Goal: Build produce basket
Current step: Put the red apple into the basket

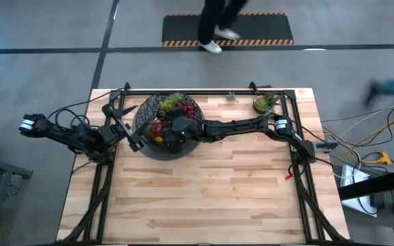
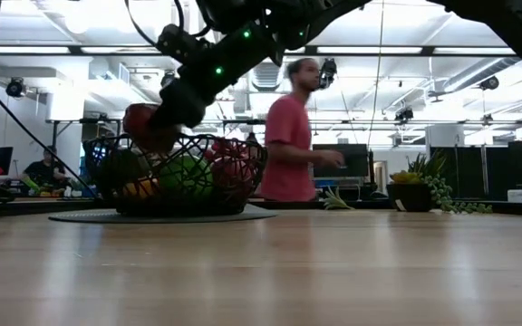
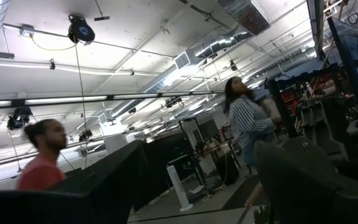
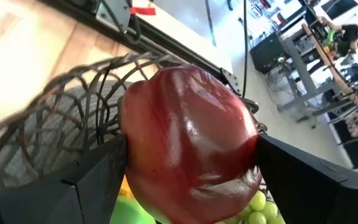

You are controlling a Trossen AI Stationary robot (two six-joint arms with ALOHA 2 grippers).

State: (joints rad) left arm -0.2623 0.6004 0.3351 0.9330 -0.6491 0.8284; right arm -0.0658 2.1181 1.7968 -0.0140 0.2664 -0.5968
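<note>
Black wire-mesh basket (image 1: 142, 119) — fruit-heaped

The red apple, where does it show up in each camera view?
High view: over the basket, just left of the right end effector.
Low view: red apple at upper left, just above the basket's rim, under the arm.
Left wrist view: not in it.
Right wrist view: fills the centre, between the dark fingers.
Shared landmark: the black wire basket.
</note>
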